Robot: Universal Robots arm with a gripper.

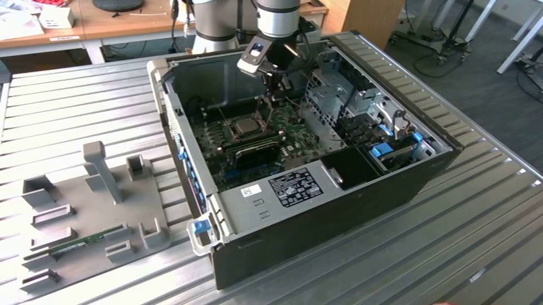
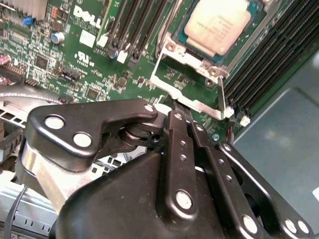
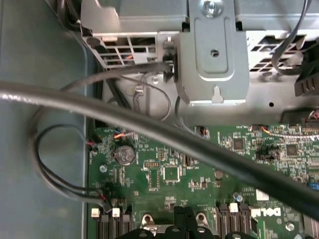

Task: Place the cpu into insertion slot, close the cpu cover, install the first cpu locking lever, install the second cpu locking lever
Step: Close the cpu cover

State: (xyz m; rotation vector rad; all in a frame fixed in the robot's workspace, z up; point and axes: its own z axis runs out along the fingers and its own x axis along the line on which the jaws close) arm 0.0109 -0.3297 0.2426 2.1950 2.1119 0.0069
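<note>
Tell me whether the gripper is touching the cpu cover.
Touching. In the second wrist view, the tip of the gripper sits on the outer edge of the open cpu cover, with no gap showing.

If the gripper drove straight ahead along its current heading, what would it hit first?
Most likely the near edge of the open cpu cover, right at the tip of the gripper in the second wrist view; depth is unclear. The cpu sits beyond, in the insertion slot.
</note>
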